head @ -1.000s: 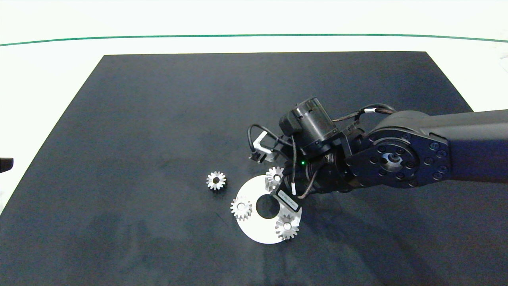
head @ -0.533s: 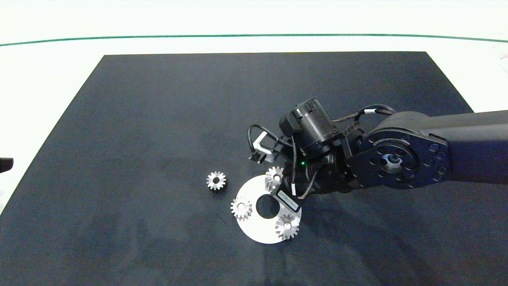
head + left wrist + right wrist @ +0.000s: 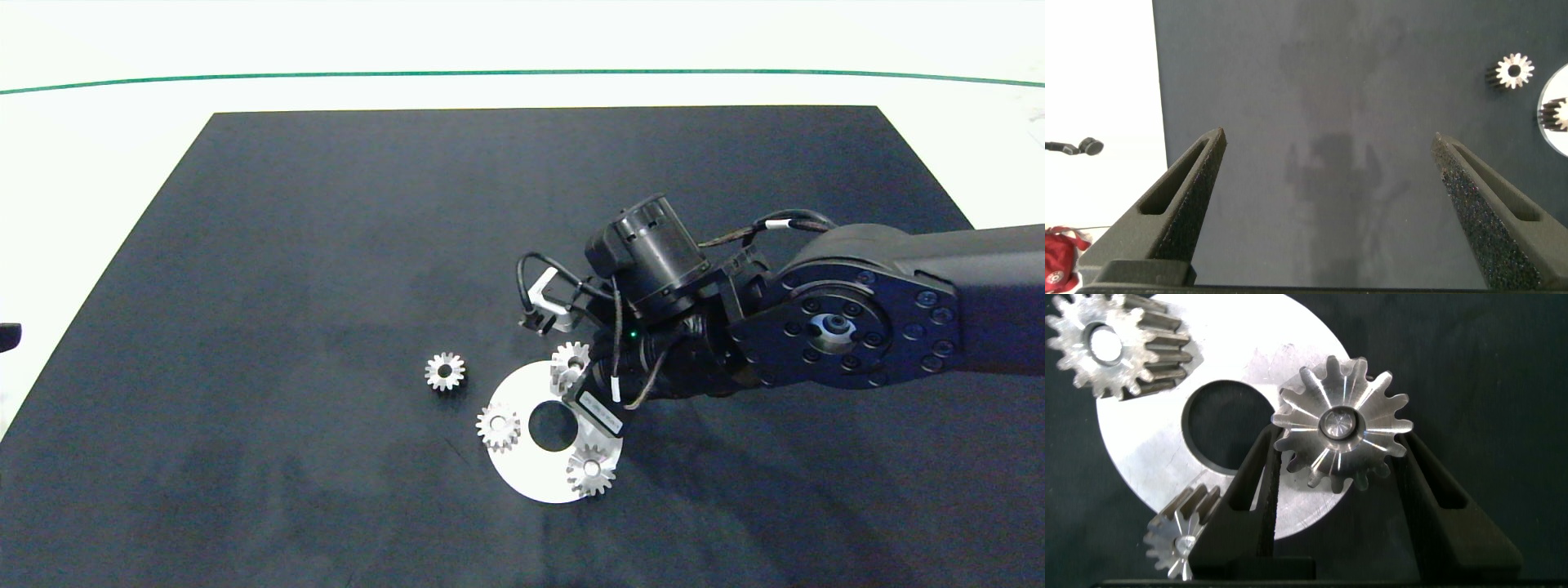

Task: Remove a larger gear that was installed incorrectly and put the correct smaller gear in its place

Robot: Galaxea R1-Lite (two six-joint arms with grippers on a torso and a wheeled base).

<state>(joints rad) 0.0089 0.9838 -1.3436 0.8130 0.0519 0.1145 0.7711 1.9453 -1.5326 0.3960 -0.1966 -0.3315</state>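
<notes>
The larger gear (image 3: 1341, 425) is bright machined metal with glossy, faceted teeth. The disc plate (image 3: 1143, 465) is brushed silver metal, finely scratched. The right gripper (image 3: 1339, 478) fingers are matt dark plastic. The left gripper pads (image 3: 1490, 208) are coarse black foam. The mat (image 3: 326, 245) is matt dark.

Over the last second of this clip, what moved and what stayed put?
The right gripper, its fingers either side of the star-toothed larger silver gear on the round silver plate, shifted slightly rightward; plate and gear nudged along with it. The loose small silver gear on the black mat stayed; the left gripper remained open at the left edge.
</notes>
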